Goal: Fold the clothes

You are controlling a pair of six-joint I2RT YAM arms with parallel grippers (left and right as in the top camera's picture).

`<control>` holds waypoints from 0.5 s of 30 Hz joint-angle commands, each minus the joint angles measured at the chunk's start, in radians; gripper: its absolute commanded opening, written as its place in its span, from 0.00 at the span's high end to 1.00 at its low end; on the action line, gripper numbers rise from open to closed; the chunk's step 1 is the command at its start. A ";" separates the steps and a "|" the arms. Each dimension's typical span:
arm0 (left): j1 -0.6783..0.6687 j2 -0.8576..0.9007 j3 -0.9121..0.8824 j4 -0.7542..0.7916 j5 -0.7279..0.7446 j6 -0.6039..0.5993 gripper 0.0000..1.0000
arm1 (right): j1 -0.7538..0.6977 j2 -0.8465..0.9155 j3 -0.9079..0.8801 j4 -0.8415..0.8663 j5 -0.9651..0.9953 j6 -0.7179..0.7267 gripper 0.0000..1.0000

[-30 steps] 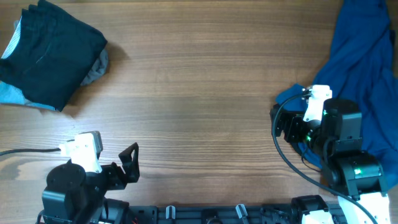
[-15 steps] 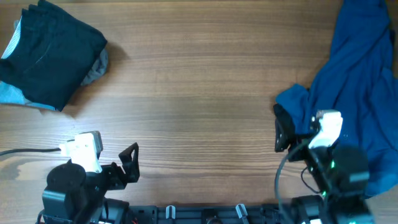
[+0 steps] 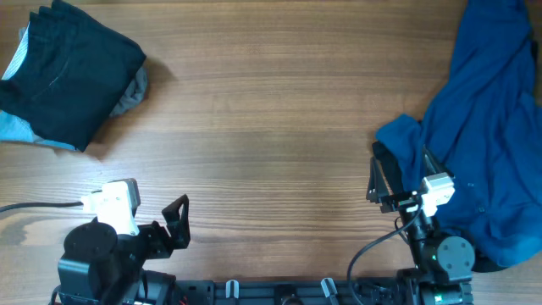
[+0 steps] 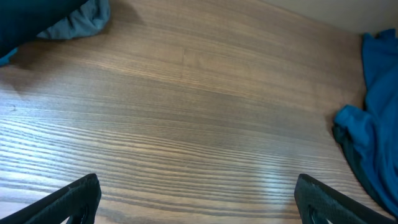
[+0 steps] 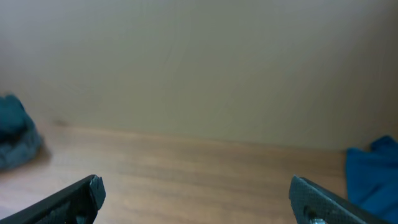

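Observation:
A dark, near-black folded garment lies at the far left of the table, with a pale strip along its left edge. Its corner shows in the left wrist view. No button is visible. My left gripper is open and empty near the front edge, well away from the garment. Its fingers are spread wide over bare wood in the left wrist view. My right gripper is open and empty at the front right. Its view looks level across the table.
A big rumpled deep-blue garment covers the right side, right beside the right gripper; it also shows in the left wrist view. Grey cloth sticks out from under the dark pile. A light-blue piece lies at its lower left.
The right arm has tilted its gripper up, still at the blue garment's edge. The left arm and the clothes have not moved.

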 commanded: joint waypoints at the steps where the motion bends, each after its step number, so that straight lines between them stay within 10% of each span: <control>1: -0.003 -0.005 -0.003 0.002 -0.013 -0.008 0.00 | 0.000 -0.013 -0.027 -0.002 0.008 -0.097 0.00; 15: -0.003 -0.005 -0.003 0.002 -0.013 -0.008 0.00 | -0.001 -0.011 -0.027 -0.100 0.004 -0.049 0.00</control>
